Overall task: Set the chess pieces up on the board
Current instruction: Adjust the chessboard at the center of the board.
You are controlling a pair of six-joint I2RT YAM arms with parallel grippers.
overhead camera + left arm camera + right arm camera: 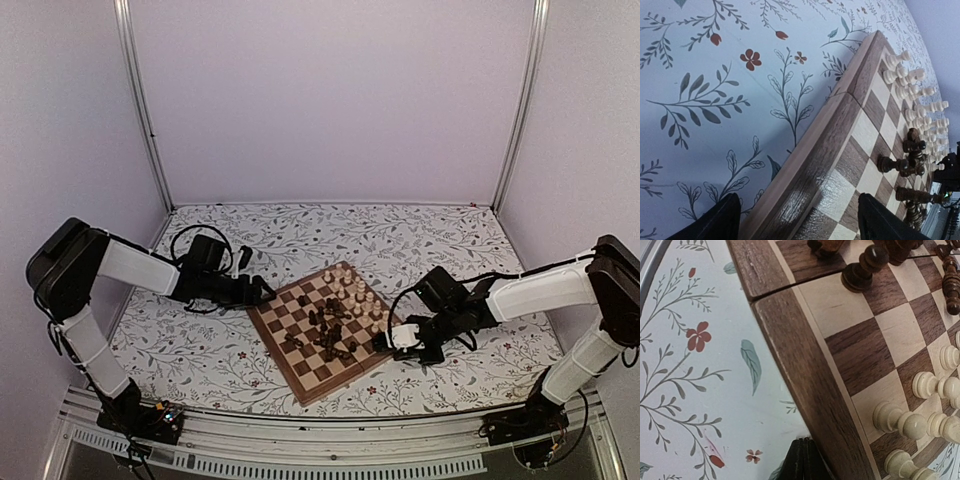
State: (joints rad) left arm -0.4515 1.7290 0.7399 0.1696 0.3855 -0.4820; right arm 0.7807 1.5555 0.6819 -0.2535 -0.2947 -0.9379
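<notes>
left claw [797, 220] wide open, empty; right claw [802, 460] shut, empty by board [805, 390] rim. open right before grabbing toppled dark pieces [330, 335].

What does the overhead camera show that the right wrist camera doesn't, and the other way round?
Only the overhead view shows both arms, the left arm and the right arm, and the whole board lying cornerwise on the floral table. Only the right wrist view shows in close-up its own fingers pressed shut close to the board's rim, plus the seam across that rim. Both show the board with pale pieces and dark pieces on it.
</notes>
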